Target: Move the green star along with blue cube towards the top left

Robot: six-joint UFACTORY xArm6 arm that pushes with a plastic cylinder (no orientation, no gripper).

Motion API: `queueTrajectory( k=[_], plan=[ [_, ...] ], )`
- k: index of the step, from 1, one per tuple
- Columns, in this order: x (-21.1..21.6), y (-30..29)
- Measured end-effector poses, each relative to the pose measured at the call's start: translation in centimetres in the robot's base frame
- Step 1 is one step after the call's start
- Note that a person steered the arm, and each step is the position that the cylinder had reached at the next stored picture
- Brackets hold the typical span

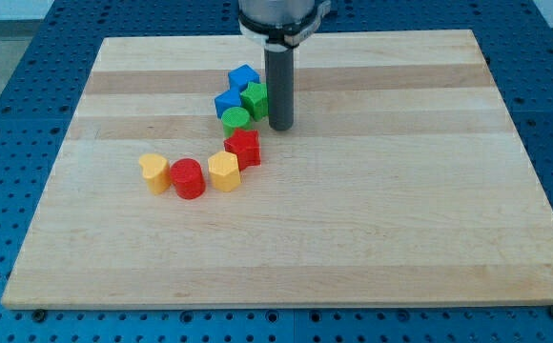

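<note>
- the arm ends in a plain dark rod with no pincer at all, so there are no jaws to be wide or narrow and nothing is held; it comes down from the view's top.
- my tip (pixel 280 127) rests on the wooden board (pixel 372 219), just to the view's right of a tight cluster of blocks.
- the green star (pixel 255 98) sits immediately left of the rod, touching it or very nearly so; which one cannot be told.
- the blue cube (pixel 243 76) lies just above and slightly left of the green star, pressed against it.
- a second blue block (pixel 228 102), its shape unclear, is at the star's left side, touching it.
- a green cylinder (pixel 235 119) sits just below that blue block and the star, to the lower left of my tip.
- a red star-like block (pixel 243 148) lies below the green cylinder, close to it.
- a yellow block (pixel 223 171) touches the red one at its lower left.
- a red cylinder (pixel 188 178) stands just left of that yellow block.
- another yellow block (pixel 154 172), heart-like in shape, is next to the red cylinder on its left.
- together the lower four blocks form a curved row.
- the board lies on a blue perforated table (pixel 10 57).
</note>
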State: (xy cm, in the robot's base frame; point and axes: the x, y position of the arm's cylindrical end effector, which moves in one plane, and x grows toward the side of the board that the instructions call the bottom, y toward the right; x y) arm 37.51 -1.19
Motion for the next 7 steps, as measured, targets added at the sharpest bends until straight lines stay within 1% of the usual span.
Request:
queueTrajectory(
  k=[4,5,6,7],
  plan=[
    [-8.4,-0.1],
    [-8.0,0.9],
    [-4.4,1.2],
    [-3.1,-1.2]
  ],
)
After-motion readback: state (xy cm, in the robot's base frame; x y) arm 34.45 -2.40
